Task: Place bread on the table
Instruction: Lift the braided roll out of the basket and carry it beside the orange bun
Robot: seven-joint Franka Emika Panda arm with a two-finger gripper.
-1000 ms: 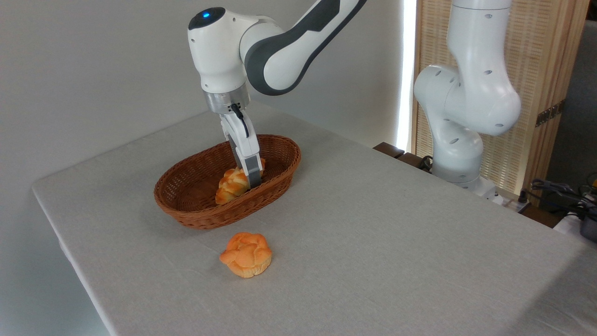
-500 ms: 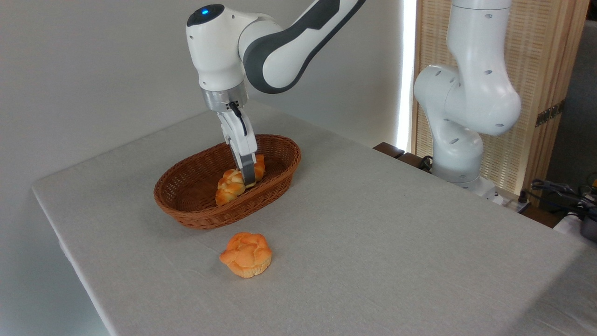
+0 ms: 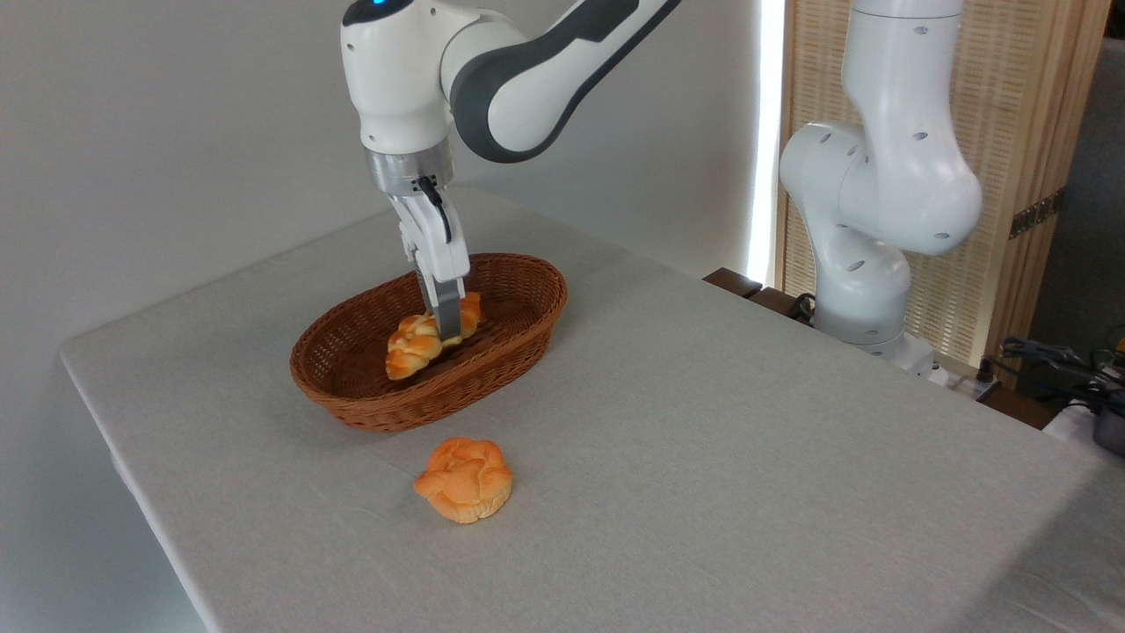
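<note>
While no label, brand mark or readable writing shows on anything here, a small blue light glows at the top of the arm [image 3: 413,79] near the upper edge of the view. From the silver wrist ring below it the gripper [image 3: 448,327] points straight down into the basket [image 3: 369,400], its fingers [image 3: 450,312] clamped across the middle of the bread [image 3: 413,341]. Only the near finger is plainly seen; the far one is hidden behind it and the loaf. The fingers stand close together, with the loaf's width between them. A black cable loops down the side of the gripper body.

The bread hangs tilted, its right end higher and half hidden behind the finger, its left end lower and pointing toward the basket's near left wall. It sits inside the basket's outline, and whether its lower tip touches the wicker floor cannot be told from this angle. The basket rests on the table [image 3: 747,457], toward the far left part of the cloth. A round bun [image 3: 463,480] lies on the cloth just in front of the basket, apart from it and from the gripper. A second, separate white arm rises at the table's far right edge, before a slatted wooden screen [image 3: 1011,132].
</note>
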